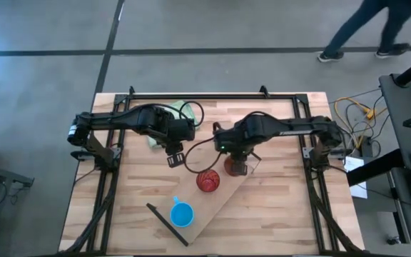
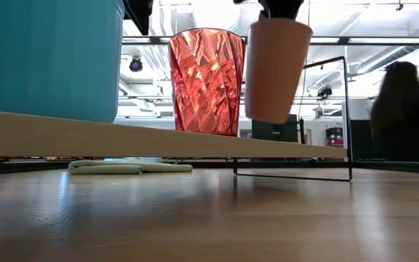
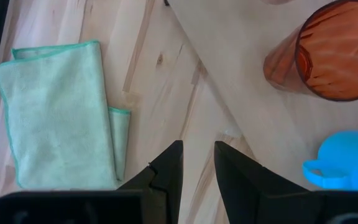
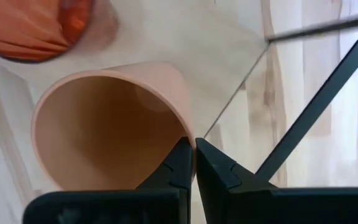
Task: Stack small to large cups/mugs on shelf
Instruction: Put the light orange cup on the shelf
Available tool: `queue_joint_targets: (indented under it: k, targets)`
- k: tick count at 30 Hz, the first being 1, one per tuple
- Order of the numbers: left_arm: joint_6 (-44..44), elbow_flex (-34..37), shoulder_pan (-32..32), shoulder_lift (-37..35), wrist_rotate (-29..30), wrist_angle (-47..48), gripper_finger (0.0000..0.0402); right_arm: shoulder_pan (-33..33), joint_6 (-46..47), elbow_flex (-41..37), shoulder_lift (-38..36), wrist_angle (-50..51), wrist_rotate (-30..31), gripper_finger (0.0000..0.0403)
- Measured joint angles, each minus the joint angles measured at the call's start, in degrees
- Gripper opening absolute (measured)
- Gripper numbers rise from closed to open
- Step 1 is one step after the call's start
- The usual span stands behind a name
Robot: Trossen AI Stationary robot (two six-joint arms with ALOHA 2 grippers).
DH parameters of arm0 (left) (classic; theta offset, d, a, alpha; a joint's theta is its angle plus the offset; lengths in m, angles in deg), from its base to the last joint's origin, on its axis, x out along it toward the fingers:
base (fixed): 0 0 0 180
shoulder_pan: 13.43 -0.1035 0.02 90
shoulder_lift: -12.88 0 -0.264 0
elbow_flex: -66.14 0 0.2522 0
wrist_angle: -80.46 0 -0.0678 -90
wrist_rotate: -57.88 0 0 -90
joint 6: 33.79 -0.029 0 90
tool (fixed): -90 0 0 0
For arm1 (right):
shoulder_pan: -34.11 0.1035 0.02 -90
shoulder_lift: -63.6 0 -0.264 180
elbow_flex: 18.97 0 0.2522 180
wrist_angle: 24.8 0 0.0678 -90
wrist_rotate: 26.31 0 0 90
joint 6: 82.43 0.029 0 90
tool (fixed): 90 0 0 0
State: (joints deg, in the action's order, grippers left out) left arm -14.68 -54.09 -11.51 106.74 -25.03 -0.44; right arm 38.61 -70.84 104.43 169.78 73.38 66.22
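The shelf (image 1: 220,196) is a light-wood board lying aslant on the table; its edge shows in the low view (image 2: 158,142). On it stand a bright blue mug (image 1: 182,213) and a red ribbed tumbler (image 1: 207,180), both on their bases. My right gripper (image 1: 235,163) is shut on a brown-orange cup (image 2: 275,69), which it holds over the shelf's far end, next to the tumbler (image 2: 206,80). My left gripper (image 3: 197,163) hovers over the bare table beside the shelf, narrowly open and empty. My right gripper pinches the cup's rim (image 4: 184,134), one finger inside the cup's mouth and one outside the wall. The fingers come from above. The cup hangs below them, slightly tilted, its base (image 2: 268,116) lifted clear of the shelf.
A folded green cloth (image 3: 55,118) lies on the table at the far left, also in the low view (image 2: 129,167). The shelf's black metal frame end (image 2: 348,116) stands just beyond the cup. A person (image 2: 406,116) walks past beyond the table.
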Motion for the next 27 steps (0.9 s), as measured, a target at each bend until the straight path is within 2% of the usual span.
queue_joint_targets:
  k: [7,21,27]
  targets:
    - [0.02,0.0,-0.01,0.01,0.0,2.68,0.0077,-0.78,3.84,-0.58,2.04,1.52,-0.09,0.0009]
    - [0.07,-0.04,-0.01,-0.07,0.0,4.67,0.0077,-1.57,4.45,-0.64,5.12,0.69,0.05,0.0009]
    - [0.04,-0.04,-0.01,-0.11,0.0,4.68,0.0077,-1.96,4.4,-0.63,5.73,0.84,0.49,0.0025]
